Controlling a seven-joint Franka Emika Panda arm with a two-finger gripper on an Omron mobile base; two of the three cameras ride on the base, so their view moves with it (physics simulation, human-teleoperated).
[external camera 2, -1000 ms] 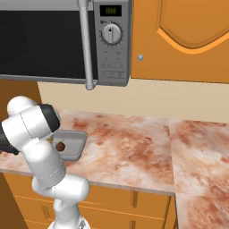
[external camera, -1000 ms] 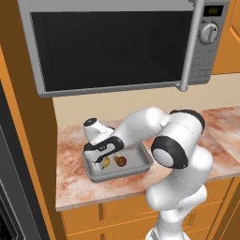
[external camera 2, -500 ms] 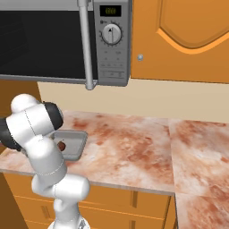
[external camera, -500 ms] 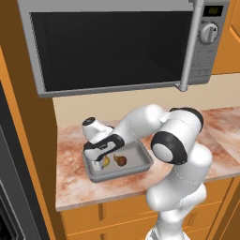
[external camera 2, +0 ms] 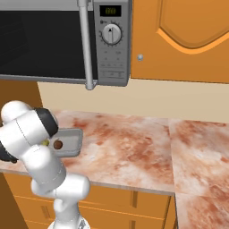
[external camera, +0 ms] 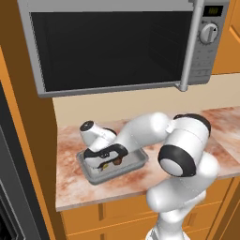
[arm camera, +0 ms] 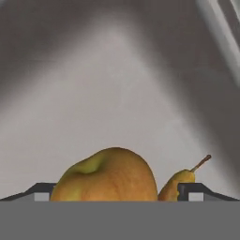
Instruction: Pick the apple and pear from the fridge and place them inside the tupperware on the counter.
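In the hand view, the end effector (arm camera: 117, 192) stands spread wide, its two dark tips set either side of the fruit and clamped on nothing. Between the tips lies a big yellow-orange fruit, the apple (arm camera: 105, 176) by its shape, and just beside it a smaller stemmed yellow fruit (arm camera: 176, 183); both rest on the grey floor of the tupperware (arm camera: 117, 93).

From the left base view, the end effector (external camera: 104, 157) hangs low over the tupperware (external camera: 136, 163), which sits on the pinkish marbled counter (external camera: 70, 187) near its left end. From the right base view, a dark-red fruit (external camera 2: 57, 144) lies inside the tupperware (external camera 2: 74, 141), beside the arm. Further back, a microwave (external camera: 117, 42) hangs above the counter.
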